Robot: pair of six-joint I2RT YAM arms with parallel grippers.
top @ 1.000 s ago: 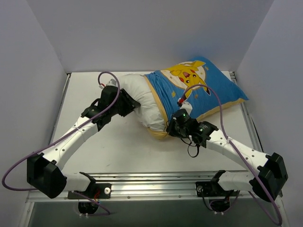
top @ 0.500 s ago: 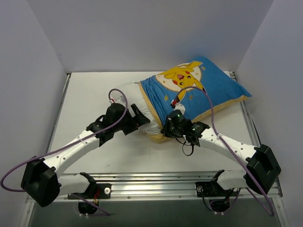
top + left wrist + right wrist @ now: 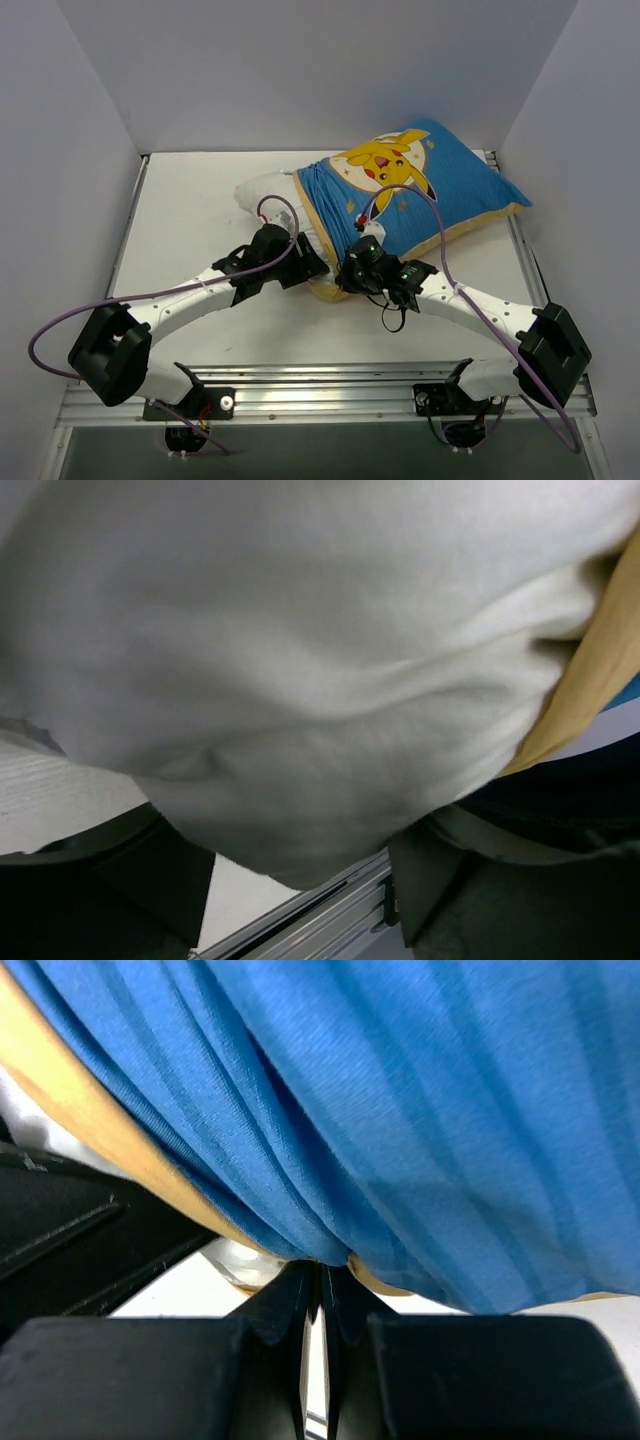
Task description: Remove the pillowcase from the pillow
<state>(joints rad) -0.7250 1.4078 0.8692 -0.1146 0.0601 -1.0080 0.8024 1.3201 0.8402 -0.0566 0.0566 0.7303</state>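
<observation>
Near the middle, slanting in low over the table (image 3: 180, 200): the left gripper (image 3: 306, 262), nosed up against the near side of the pillow (image 3: 262, 190) where the plain white end sticks out bare. From its own wrist view, shows jaws apart, astride a soft white bulge, with no clear pinch on it.

Just right of that, at the gathered mouth of the pillowcase (image 3: 445, 185): bunched blue stripes, with the yellow lining (image 3: 590, 670) turned out along the hem. Covers roughly the right two-thirds of the pillow, yellow cartoon character (image 3: 385, 160) facing up.

Close beside the left one, on the hem's near corner: the right gripper (image 3: 350, 274), fingers pressed together on a fold of blue cloth and yellow edging.

Further right, toward the far right corner of the table: the covered bulk, plump and full.

Worth weighing before the next pull: lies with its long axis running left to right, bare end left, closed end of the case right and slightly farther off. Puts the left gripper nearer the bare pillow and the right nearer the hem — so probably calls for anchoring the white end and drawing the hem rightward along that axis, not across it. Risks dragging the whole pillow along if the white end is not pinned.
</observation>
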